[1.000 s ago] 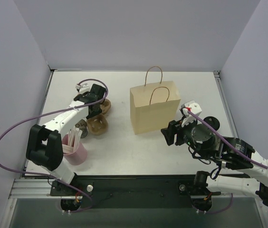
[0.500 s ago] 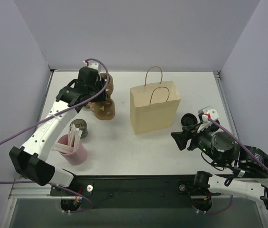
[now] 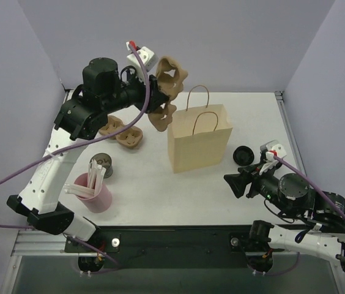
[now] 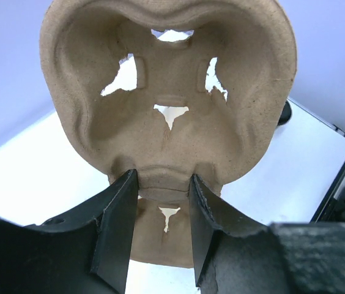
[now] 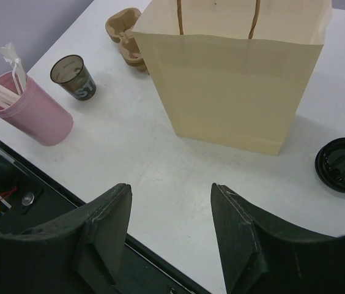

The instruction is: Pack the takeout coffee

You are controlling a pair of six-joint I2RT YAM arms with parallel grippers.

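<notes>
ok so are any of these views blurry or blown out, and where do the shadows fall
Left wrist: the pulp tray fills the frame and is in focus, but the table behind it is blown out to white. Right wrist: crisp, with a soft shadow beside the paper bag. Top external: even light, no glare.

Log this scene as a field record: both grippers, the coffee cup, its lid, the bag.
left gripper: shut on pulp tray, held in the air
right gripper: open, empty, above table
coffee cup: upright, lidless, beside pink cup
lid: flat on table, right of paper bag
paper bag: standing, handles up
</notes>
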